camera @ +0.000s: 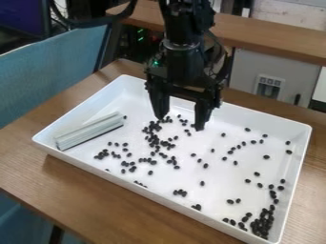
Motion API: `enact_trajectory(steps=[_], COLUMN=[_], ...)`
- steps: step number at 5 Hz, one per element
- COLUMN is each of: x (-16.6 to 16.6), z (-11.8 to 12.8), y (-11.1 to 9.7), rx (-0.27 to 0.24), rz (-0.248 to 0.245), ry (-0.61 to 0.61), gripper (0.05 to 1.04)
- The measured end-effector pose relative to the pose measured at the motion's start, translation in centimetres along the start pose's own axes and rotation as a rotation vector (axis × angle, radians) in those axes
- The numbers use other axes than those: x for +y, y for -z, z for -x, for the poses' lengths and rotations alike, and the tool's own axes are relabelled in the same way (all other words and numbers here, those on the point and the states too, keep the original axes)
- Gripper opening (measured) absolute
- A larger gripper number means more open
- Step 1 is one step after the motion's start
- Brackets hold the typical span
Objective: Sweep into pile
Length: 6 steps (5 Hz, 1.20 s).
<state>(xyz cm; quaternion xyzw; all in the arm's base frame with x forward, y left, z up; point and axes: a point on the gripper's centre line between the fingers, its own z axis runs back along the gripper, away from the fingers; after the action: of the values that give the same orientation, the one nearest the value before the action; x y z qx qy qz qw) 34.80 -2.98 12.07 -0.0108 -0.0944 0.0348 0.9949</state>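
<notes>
– What is seen to be set out here?
– A white tray (143, 190) is set on a wooden table (96, 190), and across its floor small dark beans (262, 224) are strewn.
– And where are they placed with respect to the gripper (181, 119)?
– Below it and all about it. A loose cluster is spread just under the fingertips and on toward the near side, and a few beans are seen in the gap between the fingers. The densest heap is packed into the tray's near right corner, well apart from the gripper. Between those two, others are scattered singly and in little groups.
– How is the gripper itself held?
– Over the far half of the tray, pointed downward, with its fingers spread wide. Nothing is gripped. Whether the tray floor or any bean is touched by the tips cannot be told.
– And the pale ridged bar (89, 131)?
– It is laid at a slant in the left part of the tray, apart from the fingers. A single bean is found just beside its far end.
</notes>
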Motion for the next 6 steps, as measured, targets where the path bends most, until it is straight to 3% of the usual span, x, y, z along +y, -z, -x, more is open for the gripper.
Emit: enact_trajectory(steps=[1,2,3,4,5,6], x=[0.0,1.1,4.0,9.1,12.8,16.1], z=[0.5,2.4,4.7,5.5,5.1,3.8], y=[1.0,2.2,1.7,1.6,2.3,2.9], rx=[0.032,0.093,0.116,0.157,0.161,0.131], rz=[-0.001,0.006,-0.036,-0.071,-0.089,-0.088], ry=[0.002,0.092,0.186,0.249,0.372,0.412], gripper=[1.001,1.001,1.001,1.001,1.001,1.001])
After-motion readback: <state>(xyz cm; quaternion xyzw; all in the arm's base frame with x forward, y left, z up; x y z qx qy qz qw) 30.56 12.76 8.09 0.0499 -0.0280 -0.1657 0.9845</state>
